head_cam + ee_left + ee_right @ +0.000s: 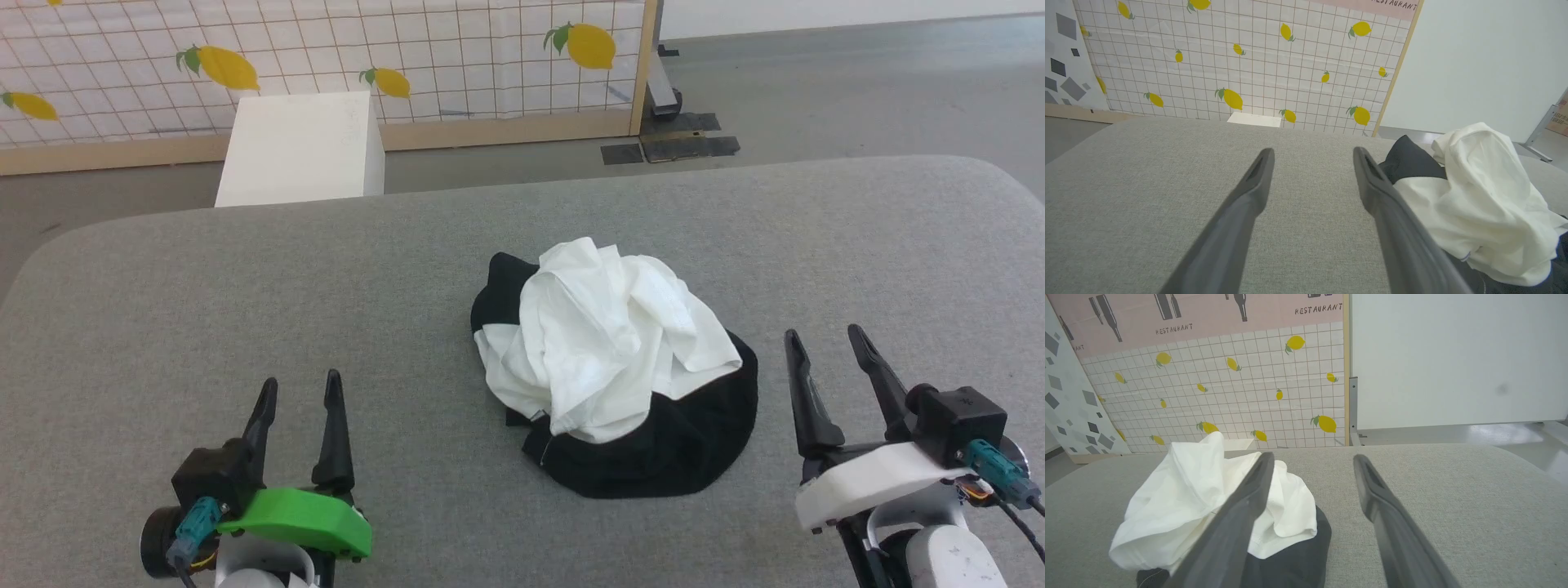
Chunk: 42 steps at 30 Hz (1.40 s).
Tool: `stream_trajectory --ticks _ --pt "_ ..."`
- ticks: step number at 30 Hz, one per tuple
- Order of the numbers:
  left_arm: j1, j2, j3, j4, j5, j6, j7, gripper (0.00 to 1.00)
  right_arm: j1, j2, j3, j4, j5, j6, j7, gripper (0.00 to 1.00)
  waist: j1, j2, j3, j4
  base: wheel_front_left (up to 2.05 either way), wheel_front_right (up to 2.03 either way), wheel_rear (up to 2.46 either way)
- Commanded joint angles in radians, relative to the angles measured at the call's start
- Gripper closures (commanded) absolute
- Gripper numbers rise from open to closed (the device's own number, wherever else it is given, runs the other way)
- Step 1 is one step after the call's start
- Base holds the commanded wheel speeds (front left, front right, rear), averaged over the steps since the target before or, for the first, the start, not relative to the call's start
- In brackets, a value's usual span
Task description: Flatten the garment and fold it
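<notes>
Two grippers sit low in the head view. The left gripper [300,380], with a green cover, is at lower left, and the right gripper [823,331], with a white cover, is at lower right. Each has its fingers spread wide with nothing between them. The shirt [612,343] lies in a crumpled heap near the middle of the grey table [245,310], between the two grippers and nearer the right one, touching neither. Its white body is bunched on top. Black cloth spreads out beneath it on the near side and shows again at the far left of the heap. Past the table's far edge a white box [302,147] stands on the floor before a lemon-print wall [408,49].

In the left wrist view, the left gripper [1312,151] points across bare table [1147,183], jaws apart and empty. The shirt [1486,183] rises at the right, just beside the right-hand finger. That finger may brush the cloth low down, but the overlap makes this hard to tell.

In the right wrist view, the right gripper [1313,455] is also spread and holds nothing. The shirt [1184,498] is heaped at the left, and the left-hand finger crosses in front of it. The white folds sit over a black edge on the table [1453,498].
</notes>
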Motion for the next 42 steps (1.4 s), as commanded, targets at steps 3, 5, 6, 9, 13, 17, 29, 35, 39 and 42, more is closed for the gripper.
stream_trajectory --ticks 3,5,6,9,13,17,29,35,39,42 --pt "0.011 -0.009 0.018 -0.005 0.023 -0.015 -0.004 0.0 0.008 0.0 0.007 -0.012 -0.006 -0.002 0.006 0.0 0.0 0.0075 0.004 0.004 0.0 0.0 0.0" --pt "0.004 -0.013 0.025 -0.005 0.029 -0.021 -0.004 0.0 0.006 0.0 0.01 -0.014 -0.004 -0.002 0.006 0.0 0.0 0.0075 0.007 0.003 0.0 0.0 0.0" --pt "0.0 -0.018 0.024 -0.007 0.033 -0.022 -0.004 0.0 0.005 0.0 0.011 -0.015 -0.002 -0.002 0.006 0.0 0.0 0.0075 0.009 0.002 0.0 0.0 0.0" --pt "-0.031 -0.034 0.022 -0.008 0.028 -0.042 -0.004 0.0 0.004 0.0 0.014 -0.013 0.001 -0.002 0.003 0.0 0.0 0.0075 0.014 -0.001 0.0 0.0 0.0" --pt "-0.109 -0.053 -0.037 0.025 0.033 -0.083 0.011 0.0 0.002 0.0 0.018 -0.008 0.006 -0.002 0.0 0.0 0.0 0.0075 0.021 -0.012 0.0 0.0 0.0" --pt "-0.221 -0.081 -0.115 0.079 0.031 -0.119 0.087 0.0 -0.008 0.0 0.018 0.0 0.011 -0.002 -0.006 0.0 0.0 0.0075 0.029 -0.028 0.0 0.0 0.0" --pt "-0.378 -0.116 -0.251 0.277 -0.101 -0.082 0.548 0.0 -0.02 0.0 0.026 0.03 0.03 -0.002 -0.026 0.0 0.0 0.0075 0.048 -0.095 0.0 0.0 0.0" --pt "-0.383 -0.117 -0.282 0.239 -0.131 -0.091 0.595 1.0 -0.023 0.0 0.022 0.039 0.034 -0.002 -0.035 0.0 0.0 0.0075 0.052 -0.099 0.0 0.0 0.0" --pt "-0.384 -0.111 -0.249 0.183 -0.117 -0.079 0.478 1.0 -0.023 0.0 0.016 0.041 0.033 -0.002 -0.036 0.0 0.0 0.0075 0.051 -0.082 0.0 0.0 0.0" --pt "-0.382 -0.097 -0.196 0.137 -0.104 -0.047 0.366 1.0 -0.025 0.0 0.014 0.038 0.032 -0.002 -0.036 0.0 0.0 0.0075 0.052 -0.064 0.0 0.0 0.0"
